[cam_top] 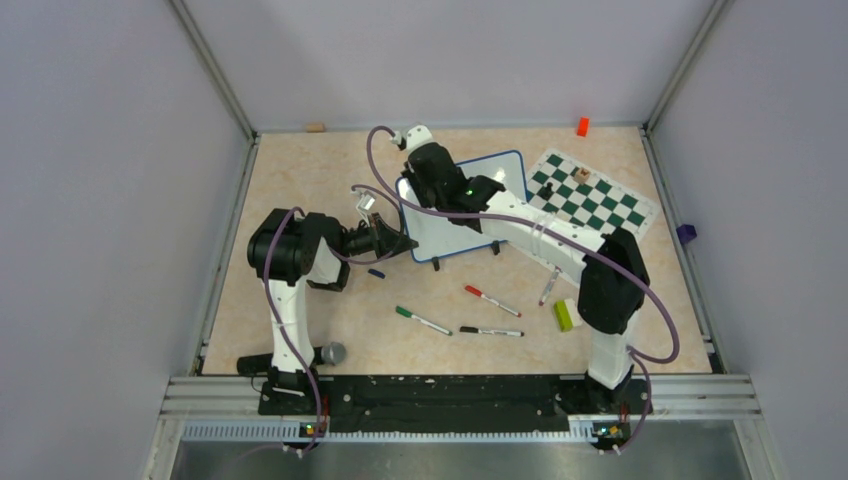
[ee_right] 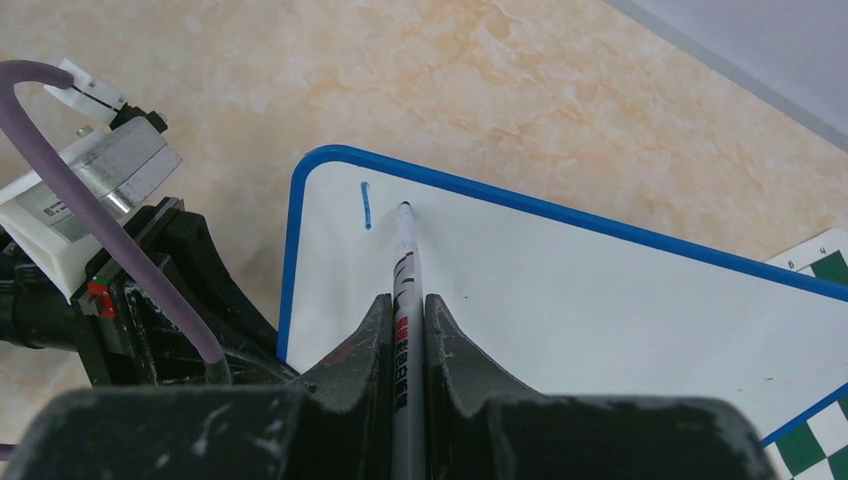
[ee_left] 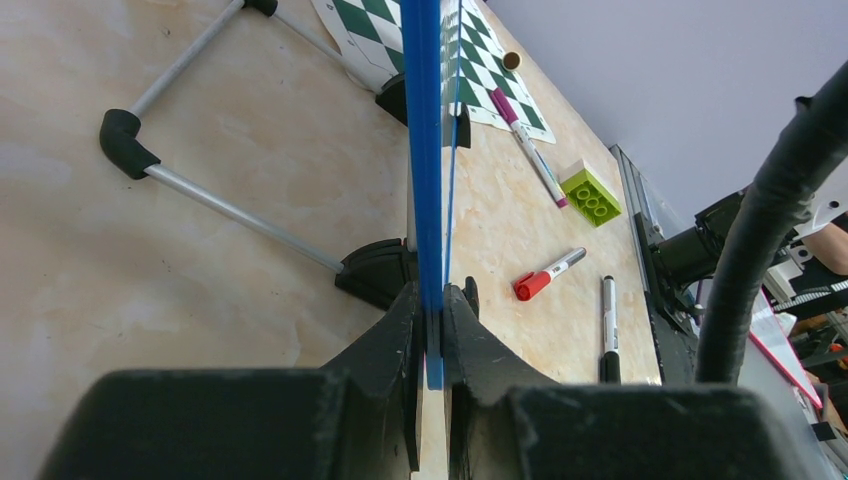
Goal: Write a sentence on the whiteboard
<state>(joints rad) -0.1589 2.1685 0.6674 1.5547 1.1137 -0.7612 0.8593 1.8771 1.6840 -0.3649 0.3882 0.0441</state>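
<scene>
Beige stone-patterned table (cam_top: pixel 300 170) is filling the overhead view, with grey walls closing it on the left, far and right sides and a metal rail running along the near edge. Nearest me, between the two arm bases, loose pens are lying on the near half: a green-capped marker (cam_top: pixel 422 320), a black marker (cam_top: pixel 490 331), a red-capped marker (cam_top: pixel 491 300), and a purple marker (cam_top: pixel 549 288) near a lime brick (cam_top: pixel 564 315). Bare table is stretching along the left wall and across the far strip, so I am seeing free room there.

Mid-table, the whiteboard (cam_top: pixel 450 235) is standing on two black feet, just left of the chess mat (cam_top: pixel 590 195). The left gripper (ee_left: pixel 432 300) is pinching the board's blue frame, its fingers narrow around the left edge. That wrist view is showing the board edge-on, hiding its writing face but revealing a metal tube stand (ee_left: pixel 230 210) behind it.

The right gripper (ee_right: pixel 405 305) is clamping a marker (ee_right: pixel 404 260), its fingers tight on the barrel. The tip is meeting the white face near a corner, just beside one short blue stroke (ee_right: pixel 366 205). From overhead the right arm is covering that corner, so I am not making out the tip or the stroke there. The right wrist view is cutting off the board's other end.

An orange block (cam_top: pixel 582 126) and a small wooden piece (cam_top: pixel 316 127) are sitting by the far wall.
</scene>
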